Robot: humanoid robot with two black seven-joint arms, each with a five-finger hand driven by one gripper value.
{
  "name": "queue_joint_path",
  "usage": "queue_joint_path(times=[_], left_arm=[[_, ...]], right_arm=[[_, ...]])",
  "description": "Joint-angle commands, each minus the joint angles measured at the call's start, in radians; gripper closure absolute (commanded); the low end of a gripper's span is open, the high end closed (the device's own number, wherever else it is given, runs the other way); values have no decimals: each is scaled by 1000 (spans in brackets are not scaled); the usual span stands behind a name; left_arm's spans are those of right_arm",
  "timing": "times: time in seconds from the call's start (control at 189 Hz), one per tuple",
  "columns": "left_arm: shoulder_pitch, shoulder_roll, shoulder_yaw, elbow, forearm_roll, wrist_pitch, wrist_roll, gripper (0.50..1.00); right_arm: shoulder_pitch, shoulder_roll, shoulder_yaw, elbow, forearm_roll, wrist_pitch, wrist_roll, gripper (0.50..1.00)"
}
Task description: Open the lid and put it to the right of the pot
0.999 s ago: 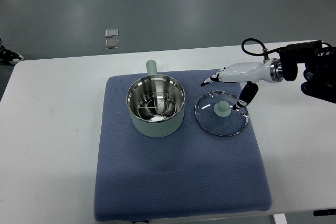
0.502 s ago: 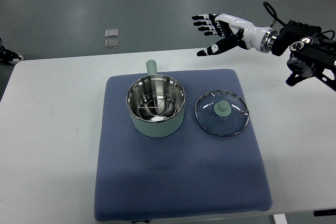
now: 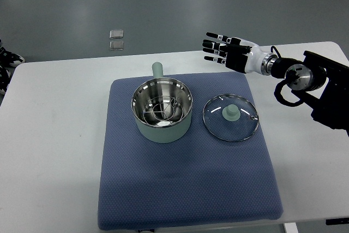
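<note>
a white counter (image 3: 54, 135) fills most of the picture, and a blue mat (image 3: 185, 189) lies on it in the middle

a pale green pot (image 3: 162, 111) sits on the mat, a bit left of the middle of the frame. it is shiny silver inside and has no lid on. a wire rack (image 3: 161, 108) rests down in the bottom of it. the pot's short green handle (image 3: 157, 69) points toward the top of the frame

the glass lid (image 3: 230, 117) lies flat on the mat just to the right of the pot, close to it but not touching. it has a round green knob (image 3: 230, 113) in the middle, pointing up

the right hand (image 3: 226, 51) shows in the upper right of the frame, above the top edge of the mat. its black and white fingers (image 3: 214, 51) are spread out straight and point to the left. it holds nothing and is well apart from the lid. its arm (image 3: 305, 80) comes in from the right edge

part of the left hand shows at the left edge over the grey floor (image 3: 163, 4), and two small square plates (image 3: 115, 40) sit in the floor near the upper left
</note>
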Motion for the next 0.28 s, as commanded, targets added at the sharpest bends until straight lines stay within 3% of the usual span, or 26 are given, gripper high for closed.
queue_joint_path(times=[0.0,0.275], left_arm=[[0,0,0,0,0,0,0,500],[-1,0,0,0,0,-1,0,500]], right_arm=[[-12,0,3,-1,13,0,6,570],[-14,-3,4,-1,11,14,6,568]])
